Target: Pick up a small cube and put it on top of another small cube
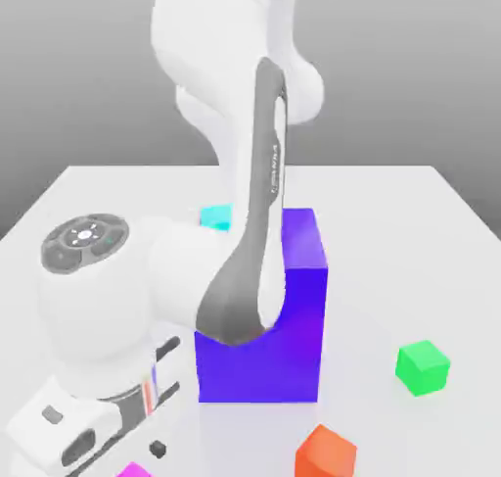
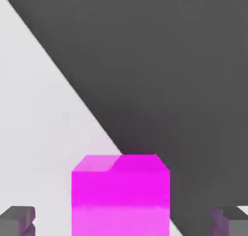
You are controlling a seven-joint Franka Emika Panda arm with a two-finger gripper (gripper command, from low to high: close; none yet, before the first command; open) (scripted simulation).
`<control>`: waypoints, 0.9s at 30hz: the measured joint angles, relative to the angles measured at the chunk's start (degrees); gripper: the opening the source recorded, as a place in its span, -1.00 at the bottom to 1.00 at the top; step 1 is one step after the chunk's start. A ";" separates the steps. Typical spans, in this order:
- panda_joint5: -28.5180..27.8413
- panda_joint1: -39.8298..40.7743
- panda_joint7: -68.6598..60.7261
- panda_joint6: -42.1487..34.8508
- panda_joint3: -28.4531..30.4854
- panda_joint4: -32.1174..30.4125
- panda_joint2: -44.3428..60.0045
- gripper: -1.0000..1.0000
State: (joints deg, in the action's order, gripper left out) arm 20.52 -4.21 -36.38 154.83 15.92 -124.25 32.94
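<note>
White tabletop (image 1: 391, 201) under a plain grey backdrop carries everything. Low at its near edge, the claw (image 2: 121, 220) stands wide open with nothing held; its two grey fingertips (image 2: 17, 220) flank the pink cube (image 2: 121, 196) with clear gaps on both sides. The cube sits squarely between them, resting on the table close to its edge, so closing looks like the next step. In the exterior view, the green cube (image 1: 423, 366) lies well off toward the right, beyond the orange cube (image 1: 327, 453) and to the right of the big blue block (image 1: 284, 318).
</note>
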 joint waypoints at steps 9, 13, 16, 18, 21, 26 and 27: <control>-2.91 -2.20 2.02 -4.13 2.85 -1.42 -5.46 -1.00; -4.18 -7.34 5.15 -5.71 0.85 -3.02 -10.16 -1.00; -4.83 -12.16 8.81 -5.96 -1.73 -6.75 -13.43 -1.00; -5.62 -15.57 11.51 -5.91 -3.44 -9.42 -15.90 -1.00; -7.53 -20.82 15.97 -5.50 -5.98 -13.56 -20.04 -1.00; -13.15 -29.34 25.06 -4.08 -11.17 -20.70 -27.85 -1.00; -14.61 -31.82 27.11 -3.73 -12.19 -22.17 -29.49 -1.00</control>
State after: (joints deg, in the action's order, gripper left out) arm 5.90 -36.03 -9.27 151.10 3.73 -146.42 3.45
